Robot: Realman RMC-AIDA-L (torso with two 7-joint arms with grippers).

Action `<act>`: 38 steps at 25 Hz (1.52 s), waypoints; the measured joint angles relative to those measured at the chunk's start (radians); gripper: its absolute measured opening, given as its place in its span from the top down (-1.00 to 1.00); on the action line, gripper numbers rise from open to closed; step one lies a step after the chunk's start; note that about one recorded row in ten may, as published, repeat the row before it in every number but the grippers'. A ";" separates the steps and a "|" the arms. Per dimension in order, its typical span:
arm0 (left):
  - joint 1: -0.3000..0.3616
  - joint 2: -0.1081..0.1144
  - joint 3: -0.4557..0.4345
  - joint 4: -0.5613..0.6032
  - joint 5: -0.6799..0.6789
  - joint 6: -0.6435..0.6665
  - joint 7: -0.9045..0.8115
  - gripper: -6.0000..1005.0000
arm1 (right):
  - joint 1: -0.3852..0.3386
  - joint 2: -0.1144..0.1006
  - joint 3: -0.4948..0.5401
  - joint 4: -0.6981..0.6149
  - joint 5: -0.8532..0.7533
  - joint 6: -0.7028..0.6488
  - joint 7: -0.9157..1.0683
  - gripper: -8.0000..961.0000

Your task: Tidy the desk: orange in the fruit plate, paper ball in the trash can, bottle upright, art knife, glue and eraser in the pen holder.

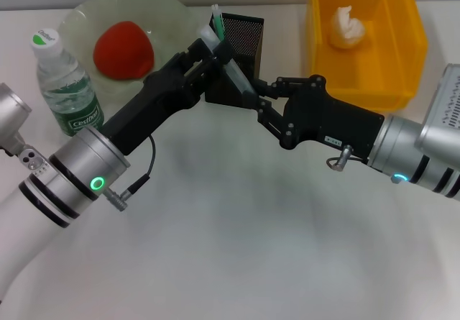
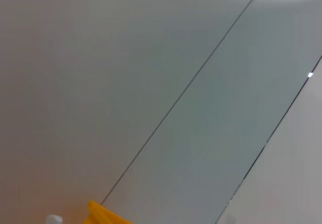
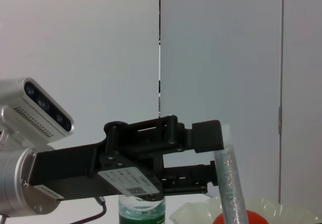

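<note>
Orange [image 1: 123,49] plated, paper ball [image 1: 346,28] binned, bottle [image 1: 66,84] upright; at upper centre the left gripper [image 1: 219,55], jaws open beside a clear tube [image 1: 231,66], hangs by the holder [image 1: 241,47], while whether the right gripper [image 1: 259,98] jaws hold the tube cannot be told.

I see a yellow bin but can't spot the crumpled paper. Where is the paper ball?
In the head view the paper ball lies inside the yellow trash can at the far right of the desk, beyond the right gripper.

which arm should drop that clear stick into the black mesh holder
Right. The left claw is open beside the translucent glue stick, which stands tilted right beside the black mesh pen holder. The right claw sits at the stick's lower end; whether it grips is unclear.
</note>
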 joint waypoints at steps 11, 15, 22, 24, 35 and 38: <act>-0.018 0.000 0.005 -0.002 0.010 -0.011 0.004 -0.34 | 0.008 0.000 0.000 0.007 0.000 0.005 0.000 0.66; -0.023 0.000 0.001 0.002 0.025 -0.011 0.005 -0.32 | 0.009 0.000 0.000 0.007 0.000 0.005 0.001 0.66; -0.029 0.000 0.005 0.004 0.026 -0.011 0.018 0.38 | 0.008 0.000 0.000 0.007 0.000 0.005 0.001 0.66; -0.030 0.000 0.005 0.004 0.026 -0.011 0.018 0.44 | 0.008 0.000 0.000 0.007 0.000 0.005 0.001 0.67; -0.039 0.000 0.000 0.016 0.058 -0.022 0.018 0.62 | 0.008 0.000 0.000 0.007 -0.002 0.005 0.001 0.58; -0.041 0.000 0.000 0.018 0.063 -0.023 0.018 0.64 | 0.008 0.000 -0.009 0.005 -0.003 0.005 0.010 0.54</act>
